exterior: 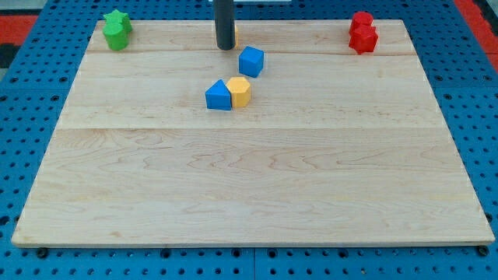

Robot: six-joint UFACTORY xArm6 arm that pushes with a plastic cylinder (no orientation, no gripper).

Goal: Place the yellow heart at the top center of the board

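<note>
Wooden bench (257,187) on blue pegboard (31,93). No gripper, only my tip (226,47) near the top centre. Yellow hexagon (240,91) sits at its 5 o'clock, touching blue triangle (219,96); blue cube (251,61) lies between, apart from the tip.

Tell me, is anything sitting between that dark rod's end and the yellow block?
No. In the camera view, only bare board separates my tip from the yellow block. A blue cube sits just right of that stretch, not in it.
</note>
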